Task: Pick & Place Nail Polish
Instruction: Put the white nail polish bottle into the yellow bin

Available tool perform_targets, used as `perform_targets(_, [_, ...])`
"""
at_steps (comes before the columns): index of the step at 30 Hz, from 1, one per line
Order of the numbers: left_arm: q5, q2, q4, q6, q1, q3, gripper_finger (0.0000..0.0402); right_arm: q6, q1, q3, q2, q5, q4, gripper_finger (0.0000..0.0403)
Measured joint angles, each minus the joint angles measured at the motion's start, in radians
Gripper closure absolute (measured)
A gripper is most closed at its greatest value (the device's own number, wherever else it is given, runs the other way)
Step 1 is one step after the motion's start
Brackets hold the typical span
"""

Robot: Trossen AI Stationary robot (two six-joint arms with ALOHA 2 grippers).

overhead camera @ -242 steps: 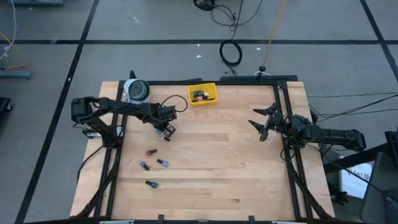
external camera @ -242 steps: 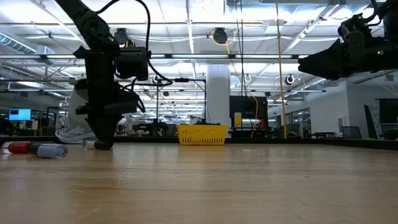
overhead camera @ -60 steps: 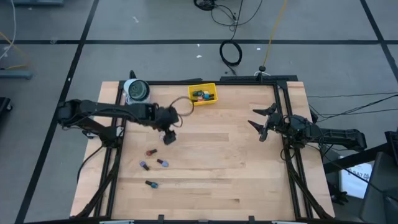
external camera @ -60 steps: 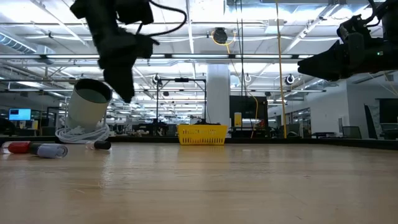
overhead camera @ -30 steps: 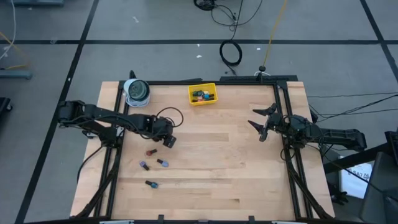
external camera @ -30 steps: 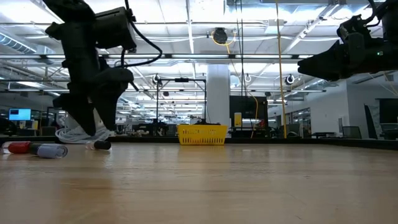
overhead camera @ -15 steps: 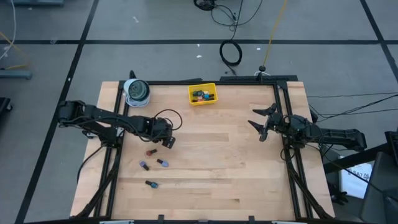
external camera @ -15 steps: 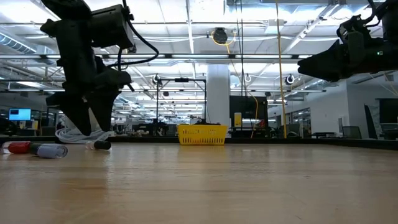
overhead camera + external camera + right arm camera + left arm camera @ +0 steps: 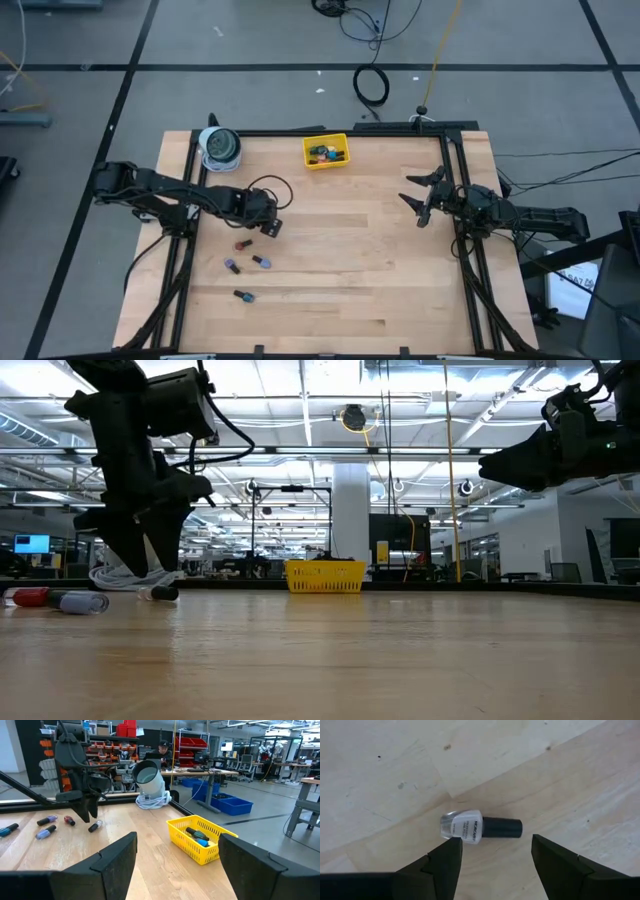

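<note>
Left gripper (image 9: 492,857), jaws apart and empty, hangs over a clear-bodied, dark-capped nail polish bottle (image 9: 479,827) lying flat nearer the wooden table's (image 9: 400,290) left edge; it should descend centred, straddling the body; right gripper (image 9: 420,205) waits open near the right edge.

The nail polish bottle (image 9: 462,826) carries a printed label, too small to read.
</note>
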Motion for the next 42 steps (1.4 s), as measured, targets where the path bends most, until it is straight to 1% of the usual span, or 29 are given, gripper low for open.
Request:
perform_targets(4, [0.010,0.038,0.000,-0.002,-0.011,0.000,0.0170,0.000,0.000,0.000,0.000,0.000,0.000,0.0135])
perform_targets(8, [0.057,0.097,0.014,0.000,-0.012,0.000,0.0170,0.000,0.000,0.000,0.000,0.000,0.000,0.0135])
perform_targets(13, [0.039,0.127,0.015,0.054,0.016,0.003,0.0170,0.000,0.000,0.000,0.000,0.000,0.000,0.0135])
perform_targets(18, [-0.031,0.130,0.013,0.163,0.060,0.001,0.0170,0.000,0.000,0.000,0.000,0.000,0.000,0.0135])
perform_targets(25, [-0.114,0.130,0.038,0.480,0.120,0.001,0.0170,0.000,0.000,0.000,0.000,0.000,0.000,0.0135])
perform_targets(29, [-0.161,0.130,0.115,0.630,0.143,0.001,0.0170,0.000,0.000,0.000,0.000,0.000,0.000,0.0135])
perform_targets(34, [-0.167,0.130,0.256,0.772,0.161,0.001,0.0170,0.000,0.000,0.000,0.000,0.000,0.000,0.0135])
perform_targets(38, [-0.166,0.130,0.324,0.817,0.164,0.001,0.0170,0.000,0.000,0.000,0.000,0.000,0.000,0.0135])
perform_targets(42, [-0.158,0.130,0.316,0.782,0.164,0.001,0.0170,0.000,0.000,0.000,0.000,0.000,0.000,0.0135])
